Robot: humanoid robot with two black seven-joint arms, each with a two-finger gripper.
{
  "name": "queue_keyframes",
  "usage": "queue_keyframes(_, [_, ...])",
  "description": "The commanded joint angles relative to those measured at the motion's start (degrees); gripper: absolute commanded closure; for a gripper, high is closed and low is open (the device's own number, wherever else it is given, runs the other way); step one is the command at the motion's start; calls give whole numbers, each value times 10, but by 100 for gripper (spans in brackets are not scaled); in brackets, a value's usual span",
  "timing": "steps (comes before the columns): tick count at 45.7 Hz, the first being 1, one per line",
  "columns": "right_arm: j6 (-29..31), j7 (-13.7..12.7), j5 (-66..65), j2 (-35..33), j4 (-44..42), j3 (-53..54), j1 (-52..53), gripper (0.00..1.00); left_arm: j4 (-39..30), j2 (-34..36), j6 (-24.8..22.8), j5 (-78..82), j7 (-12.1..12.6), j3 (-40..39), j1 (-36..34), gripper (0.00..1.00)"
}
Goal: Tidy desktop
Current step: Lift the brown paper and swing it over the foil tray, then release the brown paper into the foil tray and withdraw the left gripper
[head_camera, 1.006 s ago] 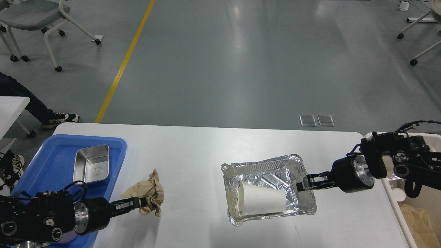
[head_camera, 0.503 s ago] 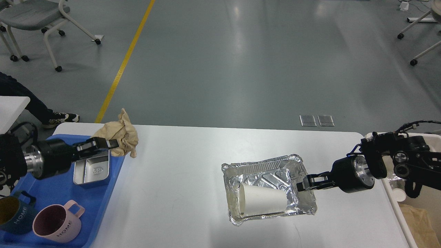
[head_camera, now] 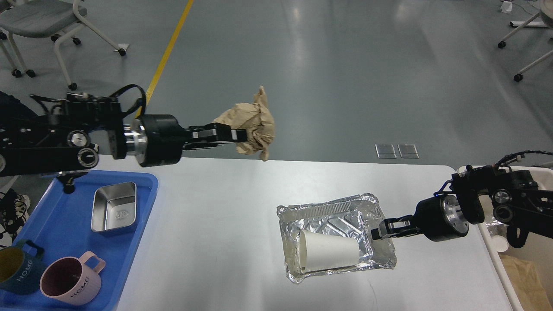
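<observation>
The white desktop (head_camera: 224,216) fills the lower half of the head view. My left gripper (head_camera: 235,134) is shut on a crumpled brown paper ball (head_camera: 252,125) and holds it high above the desktop's far edge. A crinkled foil tray (head_camera: 335,235) lies right of centre with a white paper cup (head_camera: 328,255) on its side inside it. My right gripper (head_camera: 380,232) is shut on the foil tray's right rim.
A blue plastic tray (head_camera: 69,224) at the left holds a steel tin (head_camera: 114,207), a pink mug (head_camera: 71,280) and a dark blue mug (head_camera: 15,268). A white bin (head_camera: 497,242) with brown paper stands at the right edge. Chairs stand on the floor beyond.
My left gripper has lifted the brown paper ball off the desktop and carried it up and to the right. The right gripper and foil tray have barely moved.
</observation>
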Motion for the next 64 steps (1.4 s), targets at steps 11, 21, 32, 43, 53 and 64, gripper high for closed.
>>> queue_keyframes(11, [0,0,-1,2,-1,-2,0,100,12,-192,28,-67,-4,-17,-20,94])
queue_keyframes(21, [0,0,-1,-2,-1,0,-1,100,12,-246,34,-77,-1,-7,-21,93])
queue_keyframes(32, [0,0,0,-3,0,1,0,100,12,-244,38,-77,0,4,-13,93])
queue_keyframes(43, [0,0,-1,-2,-1,2,0,100,43,-258,53,-78,-1,28,33,93])
queue_keyframes(53, [0,0,0,-3,0,5,0,100,70,-280,53,-78,-1,38,55,93])
queue_keyframes(64, [0,0,0,-4,1,6,0,100,82,-302,52,-78,0,42,64,92])
